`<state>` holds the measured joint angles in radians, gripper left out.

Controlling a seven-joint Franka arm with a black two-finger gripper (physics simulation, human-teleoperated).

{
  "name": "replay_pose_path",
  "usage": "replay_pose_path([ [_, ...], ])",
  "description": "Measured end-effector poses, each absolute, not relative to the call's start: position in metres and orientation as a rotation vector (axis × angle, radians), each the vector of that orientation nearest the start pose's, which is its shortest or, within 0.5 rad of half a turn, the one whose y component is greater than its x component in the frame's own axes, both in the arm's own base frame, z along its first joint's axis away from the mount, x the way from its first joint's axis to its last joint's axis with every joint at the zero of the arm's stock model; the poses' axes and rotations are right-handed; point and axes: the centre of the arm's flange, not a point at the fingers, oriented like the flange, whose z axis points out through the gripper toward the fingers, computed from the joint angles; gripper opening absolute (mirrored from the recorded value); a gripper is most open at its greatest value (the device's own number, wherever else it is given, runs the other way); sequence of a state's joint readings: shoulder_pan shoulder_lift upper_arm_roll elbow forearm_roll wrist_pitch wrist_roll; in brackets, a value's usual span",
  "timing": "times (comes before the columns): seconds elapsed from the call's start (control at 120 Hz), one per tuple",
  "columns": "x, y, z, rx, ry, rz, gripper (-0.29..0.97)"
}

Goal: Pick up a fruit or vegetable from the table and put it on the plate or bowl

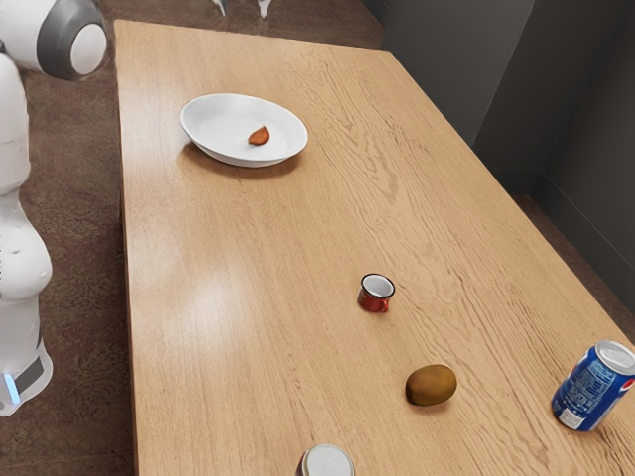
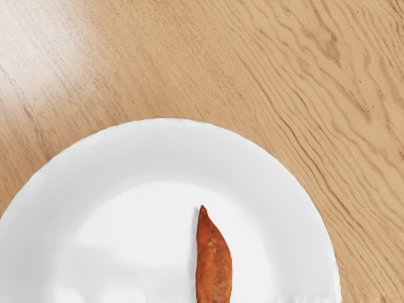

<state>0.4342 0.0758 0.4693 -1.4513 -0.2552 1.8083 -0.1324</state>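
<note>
Already the sweet potato [image 1: 259,136] [image 2: 213,259] lies on the plate [image 1: 213,117] [image 2: 126,208], just 4 o'clock of centre. Whether the jaws are released or clenched, I cannot tell. Mug [image 1: 376,293], kiwi [image 1: 431,385] and can [image 1: 593,386] stand well apart, toward 5 o'clock.

A slender orange-brown vegetable [image 2: 213,259], tapering to a sharp point, lies in the smooth well of a white plate [image 2: 126,189], apart from its rim. The plate rests on a light, wood-grained tabletop [image 2: 284,76] that carries a pale sheen.

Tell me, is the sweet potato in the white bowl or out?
In: the sweet potato lies inside the white bowl, on its floor, within the rim.
</note>
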Motion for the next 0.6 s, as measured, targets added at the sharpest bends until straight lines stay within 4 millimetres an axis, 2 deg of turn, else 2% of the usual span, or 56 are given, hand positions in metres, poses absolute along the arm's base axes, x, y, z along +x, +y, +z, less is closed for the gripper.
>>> replay_pose_path([
  [0.05, 0.368, 0.42, 0.739, -2.754, -1.538, -0.763, 0.65],
  [0.075, 0.36, 0.408, 0.761, -2.752, -1.508, -0.824, 0.66],
  [0.092, 0.362, 0.395, 0.771, -2.766, -1.473, -0.852, 0.66],
  [0.108, 0.374, 0.376, 0.778, -2.803, -1.413, -0.874, 0.66],
  [0.125, 0.395, 0.347, 0.784, -2.864, -1.324, -0.888, 0.67],
  [0.167, 0.457, 0.253, 0.788, -3.051, -1.031, -0.889, 0.67],
  [0.192, 0.486, 0.201, 0.782, -3.143, -0.873, -0.857, 0.67],
  [0.217, 0.51, 0.158, 0.772, -3.213, -0.743, -0.811, 0.67],
  [0.275, 0.546, 0.078, 0.748, -3.317, -0.511, -0.706, 0.67],
  [0.375, 0.564, -0.042, 0.728, -3.411, -0.169, -0.587, 0.68],
  [0.467, 0.568, -0.145, 0.693, -3.445, 0.098, -0.431, 0.68],
  [0.5, 0.567, -0.177, 0.679, -3.446, 0.173, -0.371, 0.68],
  [0.533, 0.569, -0.199, 0.663, -3.443, 0.215, -0.318, 0.68],
  [0.567, 0.573, -0.206, 0.651, -3.44, 0.216, -0.28, 0.68],
  [0.6, 0.581, -0.203, 0.637, -3.432, 0.183, -0.244, 0.68],
])
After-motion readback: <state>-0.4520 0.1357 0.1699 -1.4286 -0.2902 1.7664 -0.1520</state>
